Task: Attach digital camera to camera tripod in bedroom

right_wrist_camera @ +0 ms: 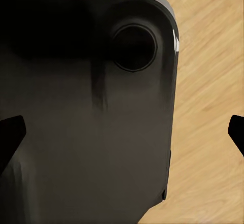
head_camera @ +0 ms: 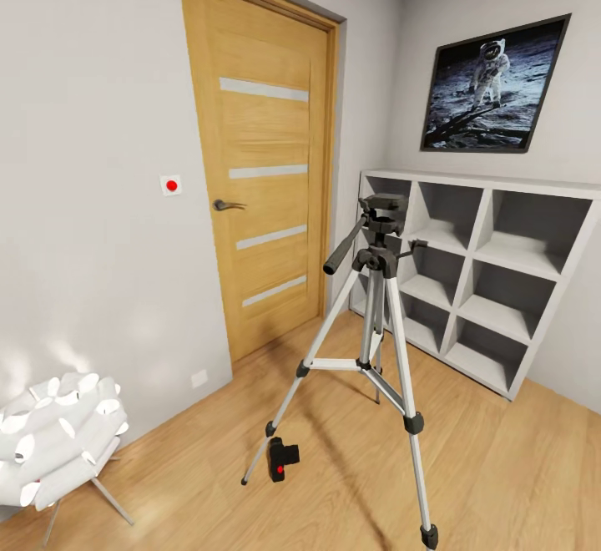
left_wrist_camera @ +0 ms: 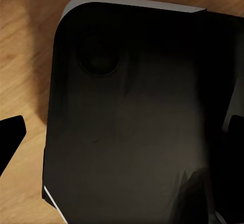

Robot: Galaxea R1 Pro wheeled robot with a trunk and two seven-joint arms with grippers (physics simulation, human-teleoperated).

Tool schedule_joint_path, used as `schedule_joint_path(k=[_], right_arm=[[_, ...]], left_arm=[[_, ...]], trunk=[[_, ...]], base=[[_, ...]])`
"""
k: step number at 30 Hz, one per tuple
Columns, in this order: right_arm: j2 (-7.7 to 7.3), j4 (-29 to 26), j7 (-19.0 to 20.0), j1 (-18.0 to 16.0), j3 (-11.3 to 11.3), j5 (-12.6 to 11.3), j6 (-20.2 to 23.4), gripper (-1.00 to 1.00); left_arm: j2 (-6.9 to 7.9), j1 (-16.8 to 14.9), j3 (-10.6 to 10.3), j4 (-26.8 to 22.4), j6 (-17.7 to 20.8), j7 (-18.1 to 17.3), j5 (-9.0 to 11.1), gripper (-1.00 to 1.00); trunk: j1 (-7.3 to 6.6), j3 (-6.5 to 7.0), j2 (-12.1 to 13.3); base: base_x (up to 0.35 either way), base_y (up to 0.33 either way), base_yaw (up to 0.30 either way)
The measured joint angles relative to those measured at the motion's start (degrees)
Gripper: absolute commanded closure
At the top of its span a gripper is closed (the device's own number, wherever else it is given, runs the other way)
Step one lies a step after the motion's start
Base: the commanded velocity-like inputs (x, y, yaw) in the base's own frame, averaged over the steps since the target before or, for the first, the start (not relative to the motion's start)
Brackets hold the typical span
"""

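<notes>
Light grey walls and a plank floor [head_camera: 501, 467] frame this corner of the bedroom, with a wooden door [head_camera: 259, 175], grey cubby shelves [head_camera: 484, 275] under a moon-walk picture [head_camera: 492, 88], and a white cut-out lamp [head_camera: 58, 438] low by the wall. Standing upright in the middle is the camera tripod [head_camera: 380, 351], legs spread, its black head bare. On the floor just beside one tripod foot lies the digital camera [head_camera: 281, 459], red button showing. It looks small, rigid and fairly light, though probably slick-sided and easy to knock; I'd take it across the chunky body, clear of the lens. Both wrist views look down over the robot's dark base [left_wrist_camera: 132, 117] to the floor, and each gripper, left [left_wrist_camera: 122, 137] and right [right_wrist_camera: 122, 132], has its fingertips spread wide, holding nothing.
</notes>
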Motion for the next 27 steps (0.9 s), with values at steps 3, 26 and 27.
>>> schedule_joint_path(k=[3,26,27], right_arm=[[-0.1,0.0,0.0,0.0,-0.04,-0.02,0.0,-1.0],[-0.16,0.0,0.0,0.0,0.01,0.02,-0.08,-1.0],[-0.18,0.0,0.0,0.0,0.01,0.03,-0.08,-1.0]], left_arm=[[-0.01,0.0,0.0,0.0,0.0,-0.02,-0.01,-1.0],[0.01,0.0,-0.08,0.0,0.08,-0.21,-0.2,-1.0],[0.01,0.0,-0.08,0.0,0.08,-0.21,-0.2,-1.0]], trunk=[[0.0,0.0,0.0],[-0.02,0.0,0.0],[-0.02,0.0,0.0]], base=[[0.0,0.0,0.0],[0.222,0.0,0.0],[0.104,0.0,0.0]])
